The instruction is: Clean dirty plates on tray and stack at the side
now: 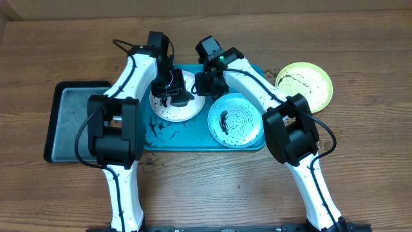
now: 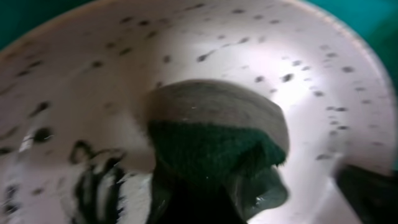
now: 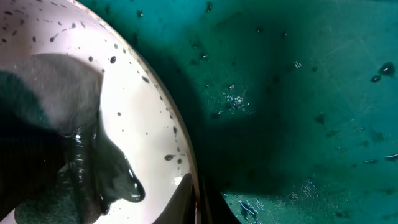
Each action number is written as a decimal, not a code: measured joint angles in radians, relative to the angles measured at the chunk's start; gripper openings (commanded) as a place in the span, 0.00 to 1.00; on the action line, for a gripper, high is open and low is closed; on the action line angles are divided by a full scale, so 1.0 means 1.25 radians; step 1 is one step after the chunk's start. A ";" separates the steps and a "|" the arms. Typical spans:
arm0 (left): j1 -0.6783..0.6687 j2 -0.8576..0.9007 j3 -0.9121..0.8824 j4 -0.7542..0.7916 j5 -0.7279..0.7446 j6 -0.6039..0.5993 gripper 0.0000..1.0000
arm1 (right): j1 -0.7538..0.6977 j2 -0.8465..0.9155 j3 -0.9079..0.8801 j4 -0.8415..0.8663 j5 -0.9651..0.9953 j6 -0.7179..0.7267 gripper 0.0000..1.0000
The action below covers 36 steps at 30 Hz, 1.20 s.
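Observation:
The white plate [image 1: 168, 108], with black specks, lies on the left part of the turquoise tray [image 1: 193, 140]. My left gripper [image 1: 175, 91] is shut on a green-and-grey sponge [image 2: 214, 134] and presses it on the white plate [image 2: 298, 56]. My right gripper [image 1: 202, 84] is shut on the plate's right rim; the right wrist view shows the rim between the fingers [image 3: 198, 202]. The light blue plate [image 1: 235, 120], with a black smear, lies on the tray's right part. The yellow-green plate [image 1: 304, 85] lies on the table right of the tray.
A smaller black-rimmed grey tray [image 1: 72, 119] lies to the left of the turquoise tray. Black smears and wet spots mark the turquoise tray floor [image 3: 298, 93] around the plates. The wooden table [image 1: 212, 187] extends in front.

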State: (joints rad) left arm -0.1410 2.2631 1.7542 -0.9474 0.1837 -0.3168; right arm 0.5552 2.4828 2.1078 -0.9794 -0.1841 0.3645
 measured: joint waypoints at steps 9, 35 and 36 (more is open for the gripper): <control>-0.002 0.000 0.016 -0.128 -0.341 -0.059 0.04 | 0.002 0.000 0.000 -0.002 -0.010 -0.005 0.04; -0.013 0.023 0.057 -0.103 0.054 -0.058 0.04 | 0.002 0.000 0.003 -0.021 -0.016 -0.005 0.04; -0.006 0.024 0.065 -0.142 0.053 -0.052 0.04 | 0.002 0.000 0.004 -0.022 -0.016 -0.005 0.04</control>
State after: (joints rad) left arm -0.1482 2.2932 1.8351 -1.1248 0.2504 -0.3817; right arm 0.5579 2.4828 2.1124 -1.0073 -0.2047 0.3588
